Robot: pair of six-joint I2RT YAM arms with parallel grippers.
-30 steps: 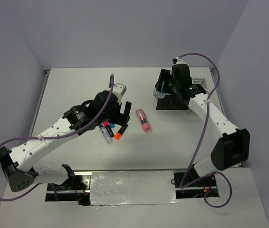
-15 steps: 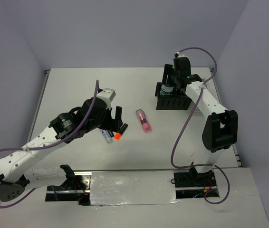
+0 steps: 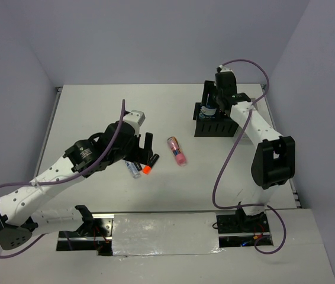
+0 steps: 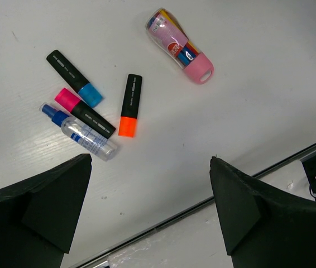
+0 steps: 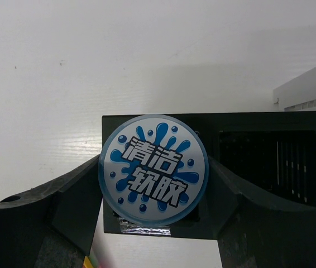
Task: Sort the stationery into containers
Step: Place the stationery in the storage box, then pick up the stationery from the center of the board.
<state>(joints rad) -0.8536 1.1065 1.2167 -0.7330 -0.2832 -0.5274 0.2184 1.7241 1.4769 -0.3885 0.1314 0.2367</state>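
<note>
Three markers (image 4: pixel 129 106), spray bottle (image 4: pixel 80 134) lay beneath left gripper (image 4: pixel 149 161), jaws apart; pink tube (image 4: pixel 181 47) right of them. Right gripper (image 5: pixel 153 184) clamped round blue-white disc (image 5: pixel 153 164) over black organiser (image 5: pixel 258 121), compartment beneath hidden; white slatted box (image 5: pixel 311 89) cut off.

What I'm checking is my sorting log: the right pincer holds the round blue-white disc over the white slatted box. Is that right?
Not quite. The right pincer holds the round blue-white disc over the black organiser, not the white slatted box; the right wrist view shows it.
</note>
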